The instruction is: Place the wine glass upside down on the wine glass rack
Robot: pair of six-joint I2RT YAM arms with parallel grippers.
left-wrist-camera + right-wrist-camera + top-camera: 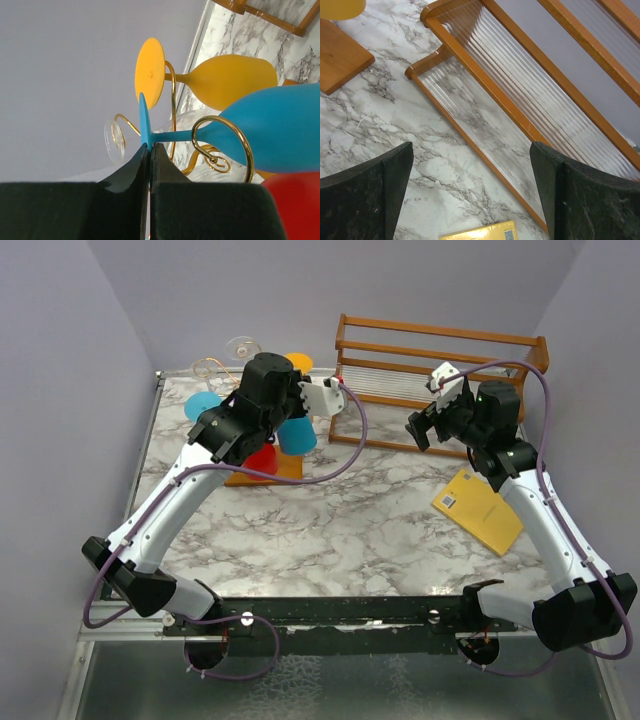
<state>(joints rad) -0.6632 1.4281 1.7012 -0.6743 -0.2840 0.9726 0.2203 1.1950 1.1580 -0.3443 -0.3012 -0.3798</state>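
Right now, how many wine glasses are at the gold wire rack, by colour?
blue wine glasses: 2
red wine glass: 1
yellow wine glass: 1
clear wine glass: 1 (only its foot shows clearly)
Total: 5

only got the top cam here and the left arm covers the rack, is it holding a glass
Observer: Yes. The left wrist view shows the left gripper shut on the foot of the blue glass.
Operator: is the stem hooked yet
Observer: It seems so: a gold rack loop curls around the stem right by the bowl.
Operator: right gripper got anything
Observer: No. The right wrist view shows the right gripper open, with nothing between its fingers, above the table.
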